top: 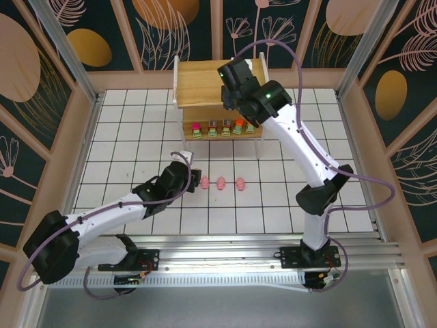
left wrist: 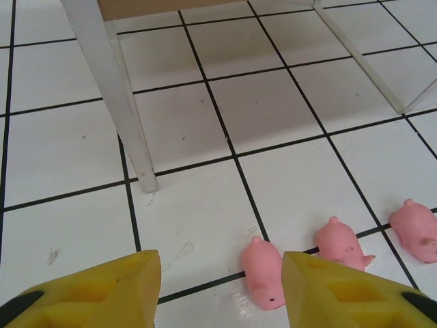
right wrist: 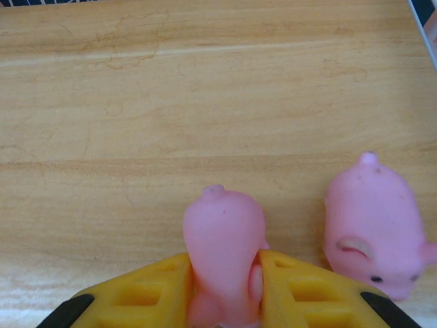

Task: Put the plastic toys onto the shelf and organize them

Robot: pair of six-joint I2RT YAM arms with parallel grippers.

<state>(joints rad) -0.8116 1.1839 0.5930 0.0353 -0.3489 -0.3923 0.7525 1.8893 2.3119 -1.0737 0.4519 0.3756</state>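
Note:
My right gripper (right wrist: 223, 266) is shut on a pink pig toy (right wrist: 222, 232), held low over the top wooden board of the shelf (right wrist: 205, 89). A second pig (right wrist: 374, 225) lies on that board just to its right. Three more pigs (top: 221, 183) sit in a row on the tiled floor in front of the shelf (top: 198, 75). My left gripper (left wrist: 222, 273) hangs open just left of them; the nearest pig (left wrist: 263, 272) lies beside its right finger (left wrist: 328, 287), inside the gap. Several blocky toys (top: 225, 127) with green bases line the lower board.
A white shelf leg (left wrist: 116, 96) stands ahead and left of my left gripper, another leg (left wrist: 362, 58) at the far right. Wooden walls (top: 75, 137) ring the white tiled table (top: 136, 123). The right arm (top: 300, 143) reaches over the shelf's right side.

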